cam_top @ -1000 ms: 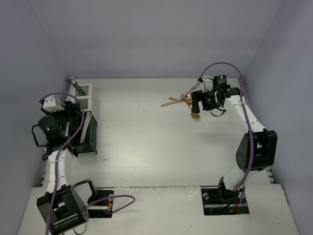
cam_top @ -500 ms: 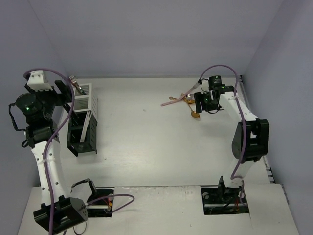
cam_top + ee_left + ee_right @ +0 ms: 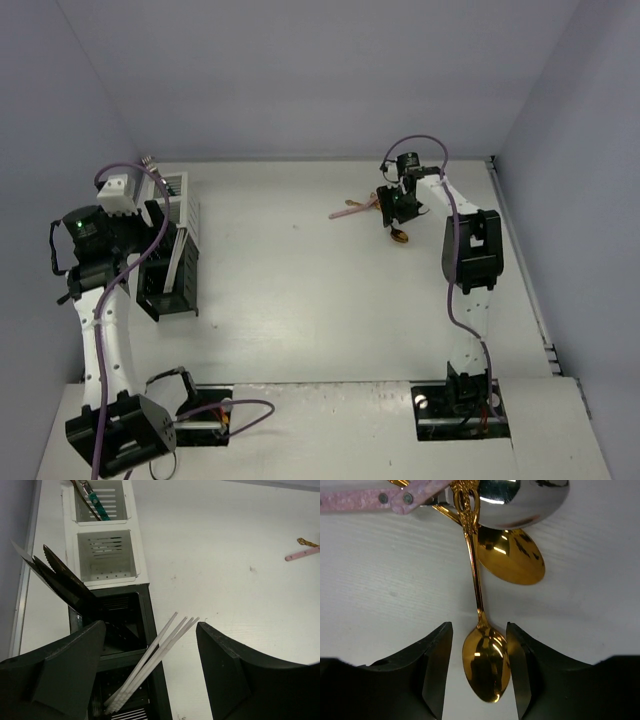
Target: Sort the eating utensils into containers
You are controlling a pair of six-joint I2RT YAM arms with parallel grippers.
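Observation:
In the right wrist view my right gripper (image 3: pixel 478 630) is open and low over the table, straddling the bowl of a gold spoon (image 3: pixel 486 662). The right finger is at the bowl's edge and a gap shows on the left. That spoon's handle runs up into a pile holding a second gold spoon (image 3: pixel 512 555), a silver spoon bowl (image 3: pixel 520 500) and a pink handle (image 3: pixel 370 499). My left gripper (image 3: pixel 151 626) hangs open above the black caddy (image 3: pixel 146 611), holding nothing. White chopsticks (image 3: pixel 155 665) and black knives (image 3: pixel 60 580) stand in that caddy. The white caddy (image 3: pixel 137 565) holds a teal-handled piece (image 3: pixel 97 505).
From above, both caddies (image 3: pixel 172 290) stand end to end by the left wall. The utensil pile (image 3: pixel 385 205) lies at the back right, with the pink fork (image 3: pixel 350 211) pointing left. The right arm's elbow (image 3: pixel 470 250) rises to the right of the pile. Side walls close in both flanks.
The right gripper has moved left onto the pile and its jaws have narrowed around the gold spoon's bowl. The left arm swung up and back, then returned over the black caddy.

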